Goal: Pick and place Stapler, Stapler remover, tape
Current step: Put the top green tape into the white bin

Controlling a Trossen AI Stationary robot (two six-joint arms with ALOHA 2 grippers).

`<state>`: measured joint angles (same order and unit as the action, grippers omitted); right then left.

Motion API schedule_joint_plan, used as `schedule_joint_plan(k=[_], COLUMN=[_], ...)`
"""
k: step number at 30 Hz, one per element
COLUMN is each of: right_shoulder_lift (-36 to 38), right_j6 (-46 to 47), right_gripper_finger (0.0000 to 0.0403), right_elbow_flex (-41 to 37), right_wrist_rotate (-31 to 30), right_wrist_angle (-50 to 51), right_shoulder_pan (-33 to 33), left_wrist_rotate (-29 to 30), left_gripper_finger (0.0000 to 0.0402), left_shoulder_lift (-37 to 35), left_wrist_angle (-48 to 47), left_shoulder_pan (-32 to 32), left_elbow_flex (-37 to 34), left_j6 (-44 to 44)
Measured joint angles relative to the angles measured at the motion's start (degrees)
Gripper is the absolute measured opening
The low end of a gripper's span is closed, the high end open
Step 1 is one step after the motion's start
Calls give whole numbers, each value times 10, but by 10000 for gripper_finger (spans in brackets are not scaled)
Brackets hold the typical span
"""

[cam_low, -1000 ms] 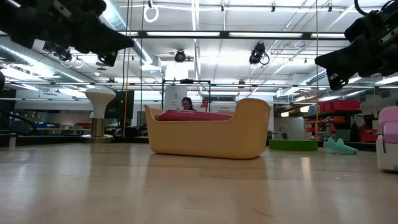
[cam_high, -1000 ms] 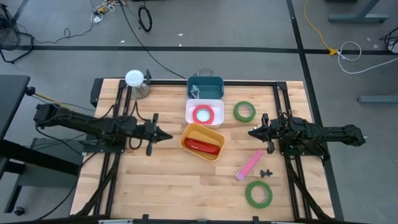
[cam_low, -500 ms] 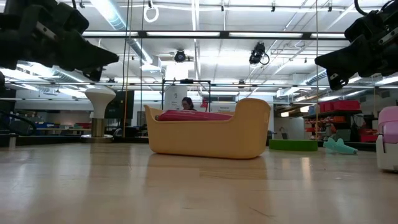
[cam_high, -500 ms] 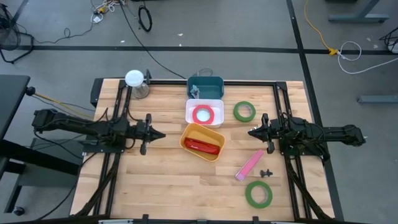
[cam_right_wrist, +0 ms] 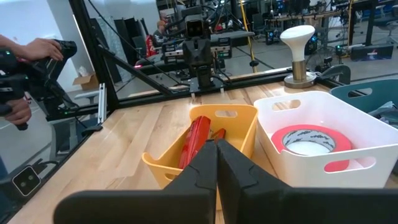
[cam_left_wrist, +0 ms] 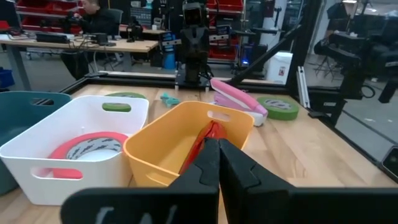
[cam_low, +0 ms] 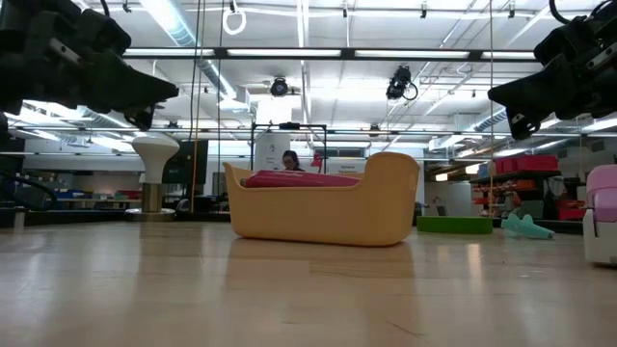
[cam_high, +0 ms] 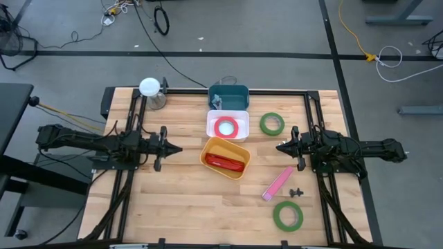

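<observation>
Desk (cam_high: pixel 180 200) was light wood planks, smooth with a slight sheen, framed by black metal rails. Yellow bin (cam_high: pixel 225 157) looked like smooth matt plastic; white bin (cam_high: pixel 228 124) and teal bin (cam_high: pixel 229 96) were also plastic, the white one slightly glossy. Red stapler (cam_high: pixel 226 162) looked like glossy plastic. Red tape (cam_high: pixel 226 127) and green tape rolls (cam_high: pixel 272 124) (cam_high: pixel 287 216) had a matt, papery look. Pink stapler (cam_high: pixel 277 183) was smooth plastic. Both end effectors (cam_high: pixel 176 149) (cam_high: pixel 280 146) were matt black, hard-surfaced. Floor was grey and dull.
</observation>
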<state>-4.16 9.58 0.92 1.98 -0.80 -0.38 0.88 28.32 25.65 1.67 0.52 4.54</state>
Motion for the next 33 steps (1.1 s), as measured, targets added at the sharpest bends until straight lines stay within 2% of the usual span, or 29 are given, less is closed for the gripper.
schedule_joint_plan(k=[7, 33], right_shoulder_lift=[0, 0], right_j6=[0, 0], right_gripper_finger=[7, 7], right_elbow_flex=[0, 0], right_wrist_rotate=[0, 0], right_wrist_angle=[0, 0], right_shoulder_pan=[0, 0], left_wrist_rotate=[-11, 10], left_gripper_finger=[0, 0], left_shoulder_lift=[-16, -195], left_wrist_angle=[-18, -240], left_shoulder_pan=[0, 0], left_elbow_flex=[0, -1], left_j6=[-10, -27])
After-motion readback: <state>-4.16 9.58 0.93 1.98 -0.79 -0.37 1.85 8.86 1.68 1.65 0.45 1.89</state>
